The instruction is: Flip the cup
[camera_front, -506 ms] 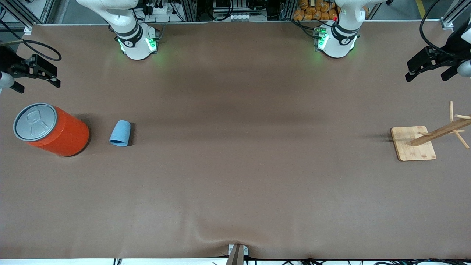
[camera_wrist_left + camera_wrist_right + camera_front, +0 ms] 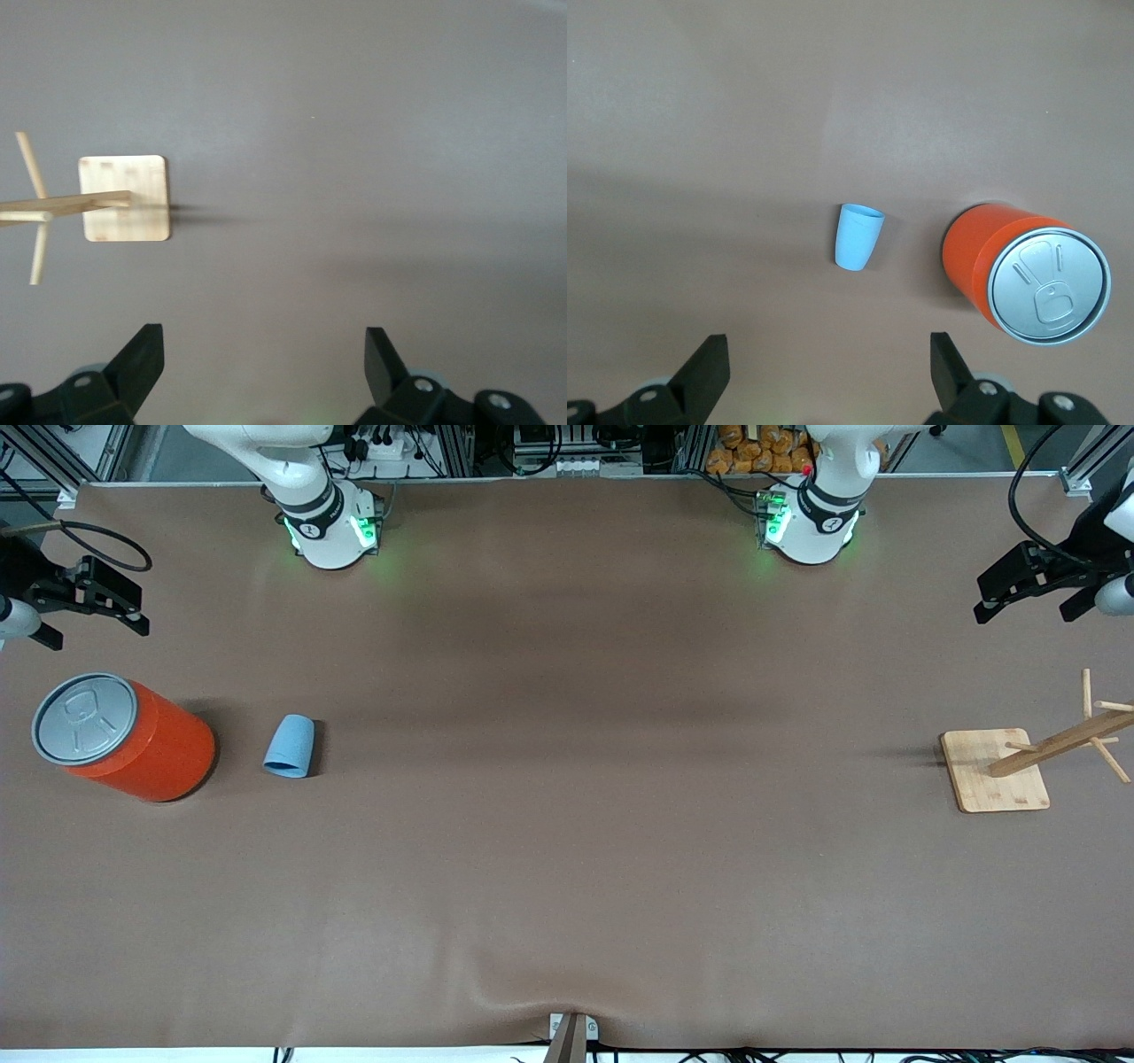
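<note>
Brown table (image 2: 567,824), cup (image 2: 290,747) on it

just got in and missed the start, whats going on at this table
Nothing is being handled yet. The cup sits untouched on the table, beside the orange can toward the right arm's end. In the front view it lies on its side, wide end toward the near edge. The right hand hangs open in the air near that end, holding nothing. The left hand also hangs open and empty at the left arm's end, where a wooden rack stands. The flip has not begun.
</note>
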